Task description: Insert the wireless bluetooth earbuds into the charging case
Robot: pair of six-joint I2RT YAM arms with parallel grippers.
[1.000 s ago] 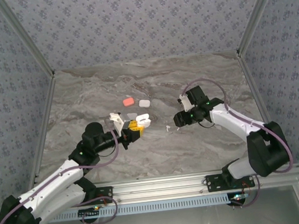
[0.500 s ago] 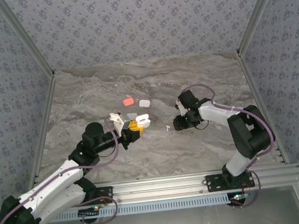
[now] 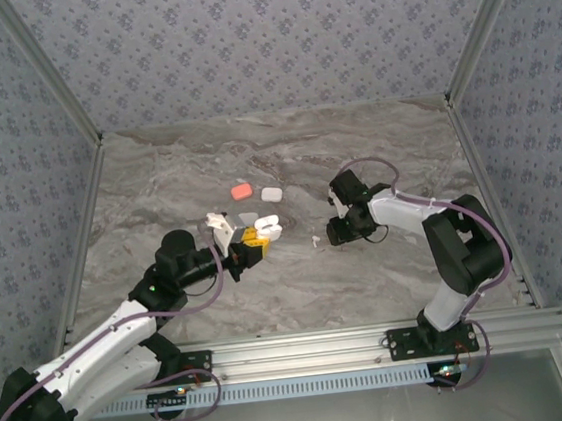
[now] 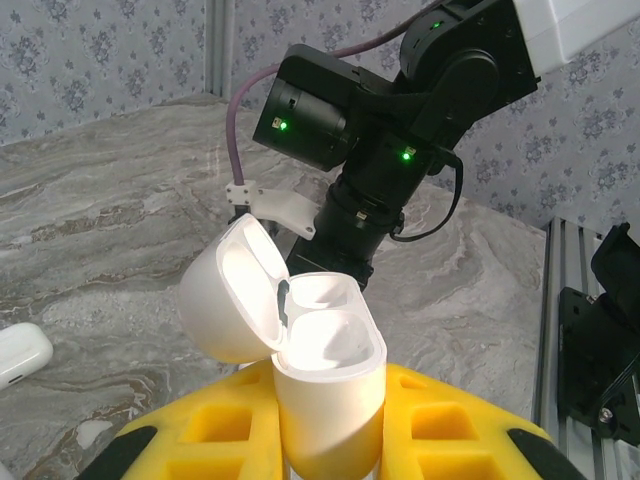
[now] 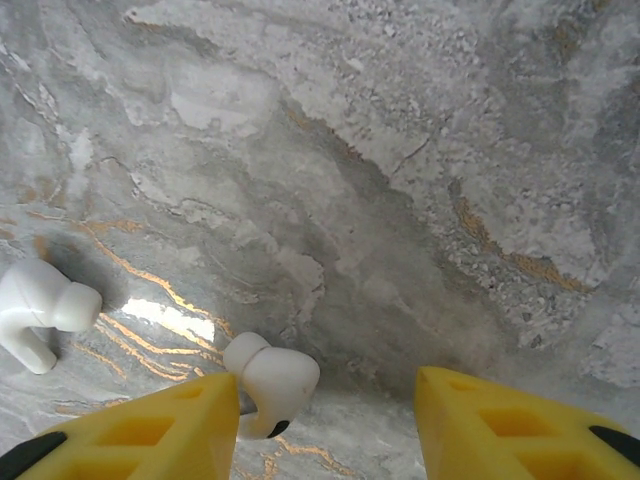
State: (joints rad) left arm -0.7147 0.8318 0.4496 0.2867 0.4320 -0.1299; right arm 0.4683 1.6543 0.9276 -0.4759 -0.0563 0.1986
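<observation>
Right arm [image 3: 401, 208] folded inward, fingers [image 5: 130, 430] partly hiding 1 white earbud [image 5: 272, 378].

The right tool [image 3: 337, 232] has moved down to the worktop [image 3: 299, 289], beside a white earbud [image 3: 316, 239]. The right arm [image 3: 465, 241] has folded in from the right edge.
</observation>
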